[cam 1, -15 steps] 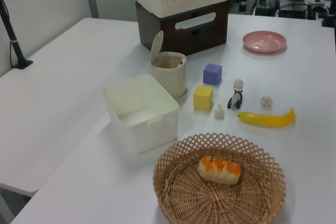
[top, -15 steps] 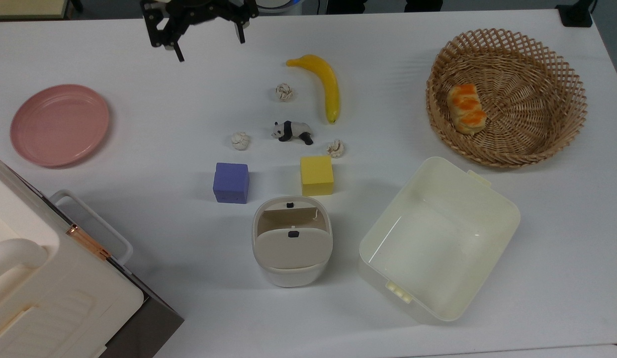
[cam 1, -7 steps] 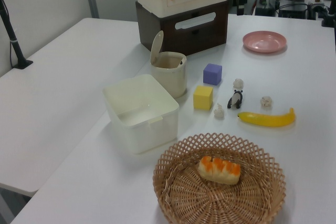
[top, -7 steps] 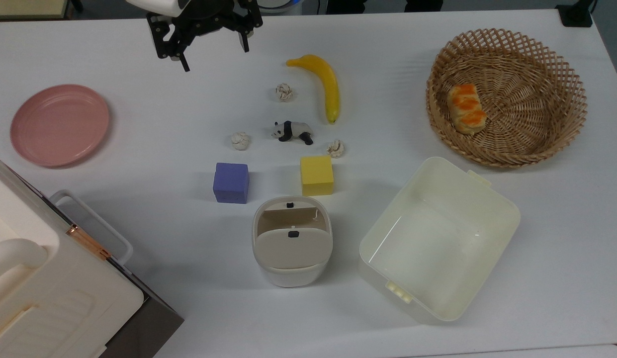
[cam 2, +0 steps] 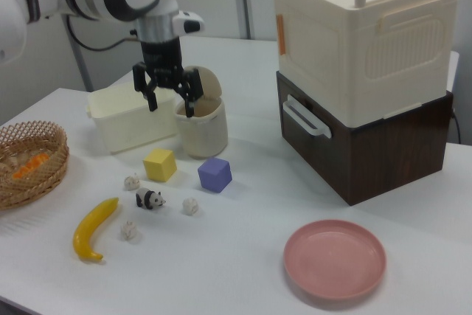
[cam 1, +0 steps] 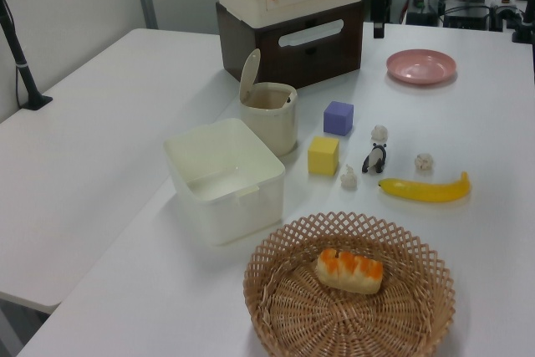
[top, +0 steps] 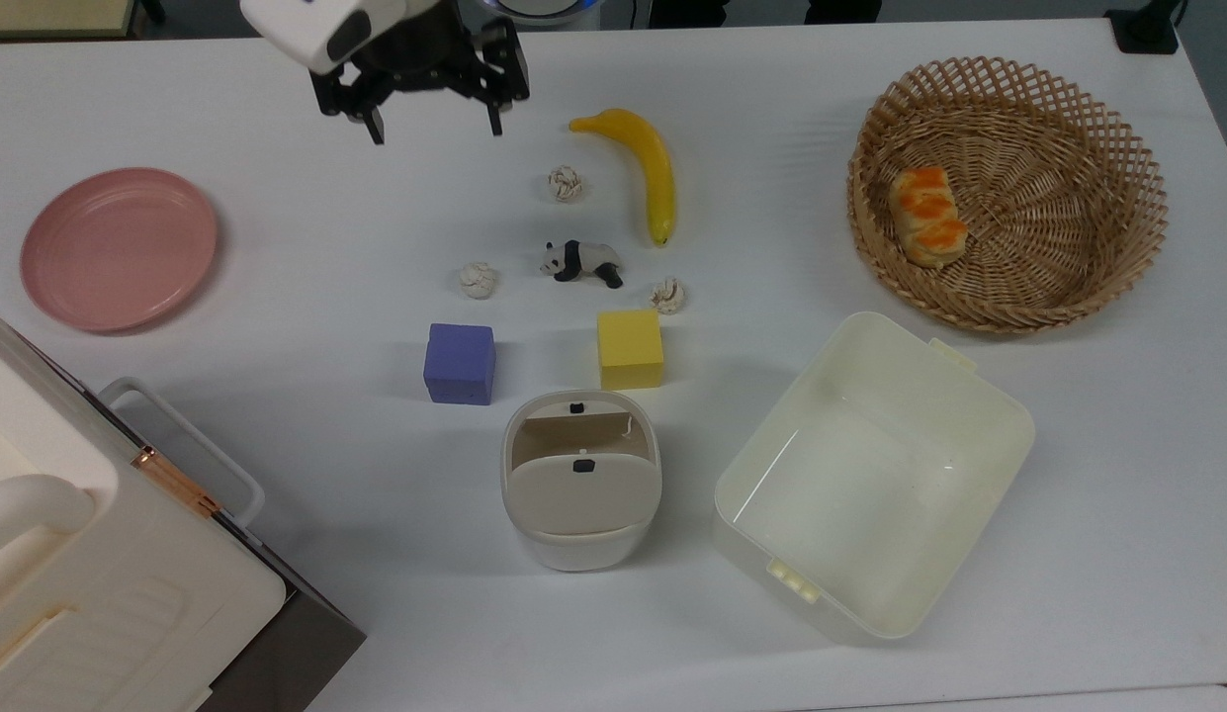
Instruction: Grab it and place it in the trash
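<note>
**End effector drifting in over the surface, paper wad not yet reached**

Going left to right across the top view: the pink plate (top: 119,247) sits untouched, and the end effector (top: 433,121) has moved further in from the far edge over the last second, now hanging above bare surface (top: 277,247) with its fingers spread wide and nothing between them. To the top view's right and nearer us lies the pale paper wad (top: 478,280), just beside the panda figure (top: 581,262) and above the purple cube (top: 460,363); it has not moved. The trash bin (top: 581,491) stands below with its flap open. We judge the approach is under way, probably toward this wad, though the heading is hard to confirm. In the right view the wrist points straight down, fingers (cam 2: 188,105) vertical.
</note>
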You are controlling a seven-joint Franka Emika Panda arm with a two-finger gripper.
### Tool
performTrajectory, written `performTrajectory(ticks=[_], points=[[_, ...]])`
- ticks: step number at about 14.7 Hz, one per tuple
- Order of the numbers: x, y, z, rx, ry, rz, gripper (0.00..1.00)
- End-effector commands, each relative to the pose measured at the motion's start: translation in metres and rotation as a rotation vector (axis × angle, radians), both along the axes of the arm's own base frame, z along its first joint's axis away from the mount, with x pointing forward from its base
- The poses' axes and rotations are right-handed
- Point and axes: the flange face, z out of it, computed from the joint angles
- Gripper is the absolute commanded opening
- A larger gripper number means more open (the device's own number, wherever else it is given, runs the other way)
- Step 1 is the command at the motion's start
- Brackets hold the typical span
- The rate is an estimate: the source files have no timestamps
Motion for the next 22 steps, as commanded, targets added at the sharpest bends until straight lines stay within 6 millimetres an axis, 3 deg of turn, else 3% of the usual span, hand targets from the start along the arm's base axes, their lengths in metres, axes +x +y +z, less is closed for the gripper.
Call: performTrajectory(ticks=[1, 11, 14, 18, 20, 22], points=[[-0.007, 0.008, -0.062, -0.014, -0.011, -0.102, 1.0], [0.004, 0.022, -0.198, -0.072, -0.012, -0.15, 1.0], [0.007, 0.018, -0.219, -0.111, -0.003, -0.154, 0.97], [-0.005, 0.012, -0.239, -0.146, 0.042, -0.134, 0.96], [-0.007, 0.015, -0.252, -0.15, 0.064, -0.126, 0.84], [-0.011, 0.016, -0.258, -0.155, 0.077, -0.117, 0.56]])
